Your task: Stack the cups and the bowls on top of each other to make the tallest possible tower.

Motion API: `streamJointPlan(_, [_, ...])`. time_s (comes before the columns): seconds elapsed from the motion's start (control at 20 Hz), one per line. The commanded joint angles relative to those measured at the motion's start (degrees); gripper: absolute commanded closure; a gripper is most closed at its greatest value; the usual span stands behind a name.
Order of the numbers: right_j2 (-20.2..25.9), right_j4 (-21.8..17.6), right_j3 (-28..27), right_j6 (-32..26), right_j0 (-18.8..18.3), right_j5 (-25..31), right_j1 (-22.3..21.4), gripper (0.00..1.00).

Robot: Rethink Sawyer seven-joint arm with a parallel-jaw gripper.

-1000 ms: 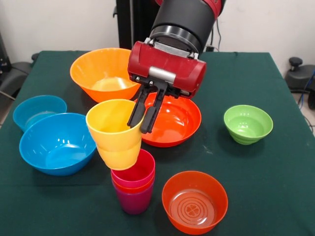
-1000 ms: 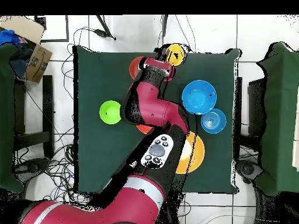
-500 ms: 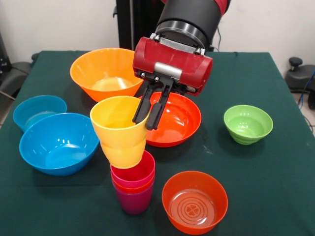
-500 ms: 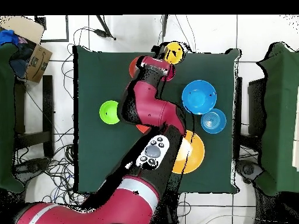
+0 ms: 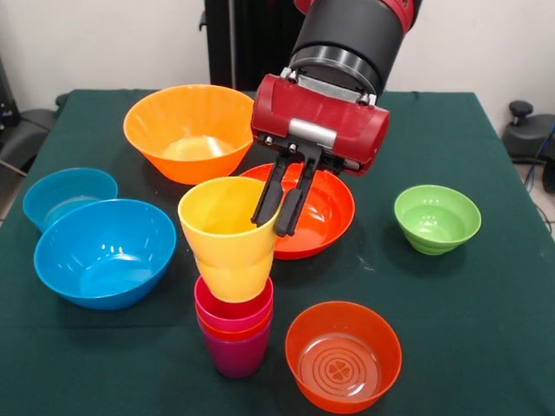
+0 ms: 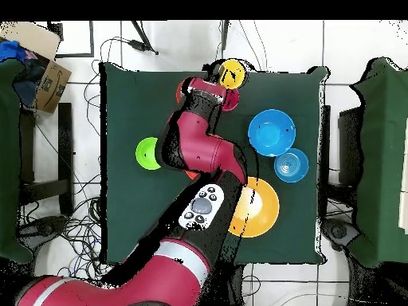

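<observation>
My fingers (image 5: 284, 198) pinch the yellow cup's (image 5: 227, 236) rim, cup tilted below them: level it over the crimson cup (image 5: 234, 309), then push straight down.

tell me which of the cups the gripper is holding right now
The yellow cup. The gripper pinches its rim, one finger inside, tilted in the air; the crimson, orange-red and purple cups sit nested below, untouched.

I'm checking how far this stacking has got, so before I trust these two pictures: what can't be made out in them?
- Front view: part of the crimson cup's rim; the yellow cup tilts and hides it.
- Front view: part of the red-orange bowl, behind the gripper.
- Overhead view: the lower cups of the tower, under the yellow cup and arm.
- Overhead view: the small translucent orange bowl, mostly under the arm.
</observation>
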Motion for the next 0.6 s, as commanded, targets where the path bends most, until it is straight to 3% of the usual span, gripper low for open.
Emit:
streamJointPlan(0.05, [3.8,2.0,0.8,6.9,1.1,0.6,2.7,1.0])
streamJointPlan(0.6, [3.4,2.4,0.5,6.7,1.4,0.0,4.9,1.0])
